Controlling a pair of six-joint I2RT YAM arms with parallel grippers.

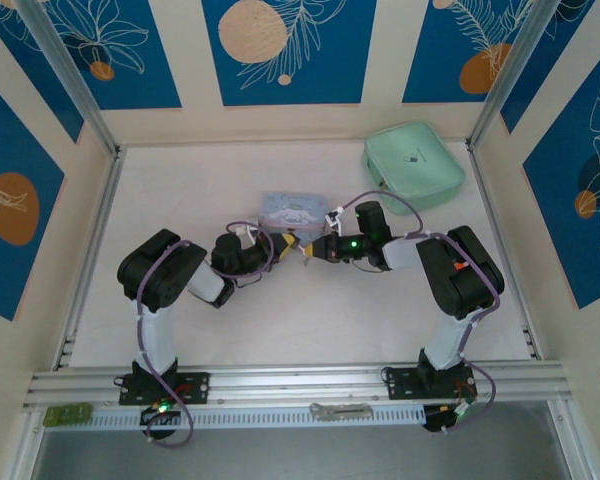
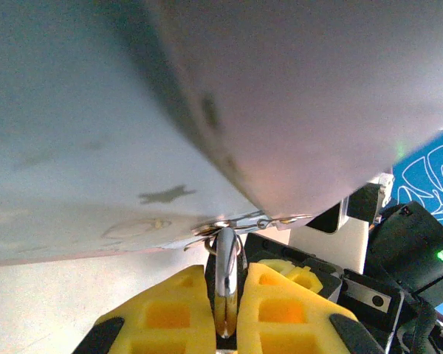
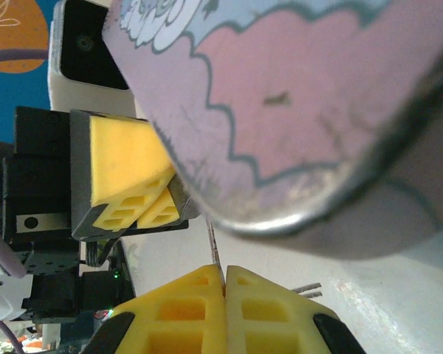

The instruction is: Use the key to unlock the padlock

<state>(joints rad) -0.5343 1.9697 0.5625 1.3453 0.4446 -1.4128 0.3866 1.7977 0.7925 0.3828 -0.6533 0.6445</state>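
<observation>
In the top view, the two arms are seen bent inward so that the left gripper (image 1: pixel 283 243) and the right gripper (image 1: pixel 310 250) meet tip to tip just in front of the light-blue tin box (image 1: pixel 292 212), near the middle of the tabletop (image 1: pixel 280 330). A pale green pouch (image 1: pixel 415 165) is seen lying well apart at the far right. In the left wrist view, the left gripper (image 2: pixel 225 313) is shown clamped nearly closed on the padlock (image 2: pixel 226 273). Only its bright metal shackle can be made out between the yellow pads (image 2: pixel 170 313), running up to a small metal fitting on the lower edge of the tin box (image 2: pixel 280 88). The black body cannot be made out. In the right wrist view, the right gripper (image 3: pixel 224 284) is seen fully closed, with the key (image 3: pixel 216 247) pinched between its yellow pads (image 3: pixel 184 310). The key is seen as a thin silvery sliver standing up toward the rim of the tin box (image 3: pixel 295 96), just beside the yellow pads of the left gripper (image 3: pixel 136 210). Whether the key tip has entered the padlock cannot be told.
</observation>
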